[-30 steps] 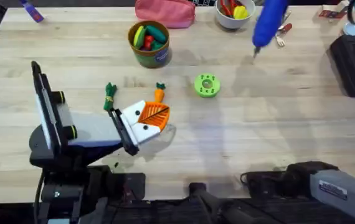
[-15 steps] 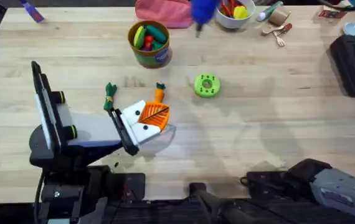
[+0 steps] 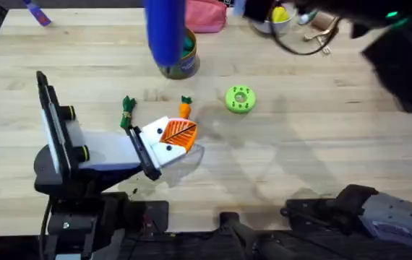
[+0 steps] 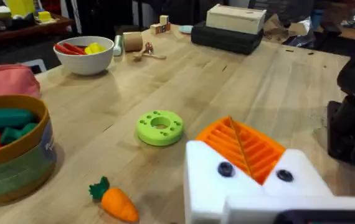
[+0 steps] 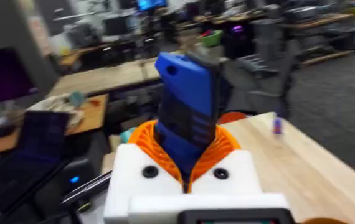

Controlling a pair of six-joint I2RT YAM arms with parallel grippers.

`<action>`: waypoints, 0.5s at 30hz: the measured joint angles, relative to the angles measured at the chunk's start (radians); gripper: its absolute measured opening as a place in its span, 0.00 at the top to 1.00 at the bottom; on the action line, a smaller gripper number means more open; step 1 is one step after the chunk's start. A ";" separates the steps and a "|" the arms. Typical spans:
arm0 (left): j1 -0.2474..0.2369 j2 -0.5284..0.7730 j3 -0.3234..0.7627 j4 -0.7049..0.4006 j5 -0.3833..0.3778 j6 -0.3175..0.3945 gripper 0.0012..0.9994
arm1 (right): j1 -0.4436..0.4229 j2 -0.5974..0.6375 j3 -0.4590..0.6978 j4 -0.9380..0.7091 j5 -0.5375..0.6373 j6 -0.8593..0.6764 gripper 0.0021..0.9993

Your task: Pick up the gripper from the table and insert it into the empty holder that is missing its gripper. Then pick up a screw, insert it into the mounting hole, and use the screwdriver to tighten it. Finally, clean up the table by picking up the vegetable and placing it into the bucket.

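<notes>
Screwdriver, chunky blue-and-black plastic (image 5: 187,118), is pinched betw. the orange ribbed pads of the right pincer (image 5: 187,177), standing roughly upright w/ its body rising out of the grip. In the overhead view it shows as a blurred blue bar (image 3: 165,32) at abt 12 o'clock of the tabletop (image 3: 322,144), hanging over the small round olive-green bucket (image 3: 181,61). Right arm reaches up and across from the 5 o'clock corner, large and dark along the 2 o'clock side.

Left pincer (image 3: 168,141) lies low on the tabletop near centre, arm stretched from the 7 o'clock base; can't tell how far its fingers are spread. Left wrist view: the pincer's own white blocky fingers w/ two dark screws, orange ribbed pads on them.

Tiny toy carrot, orange w/ green top (image 3: 184,108), lies just beside that pincer at its 12 o'clock. Green ring-shaped disc (image 3: 239,99) sits at the carrot's 3 o'clock, apart.
</notes>
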 joint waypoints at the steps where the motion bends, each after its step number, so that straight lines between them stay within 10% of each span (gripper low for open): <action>1: 0.000 0.000 0.000 0.000 0.000 0.000 0.99 | 0.008 0.011 -0.003 0.012 -0.020 0.002 0.98; 15: 0.000 0.000 0.000 0.000 0.000 0.000 0.99 | 0.084 0.064 -0.128 0.265 -0.157 0.021 0.98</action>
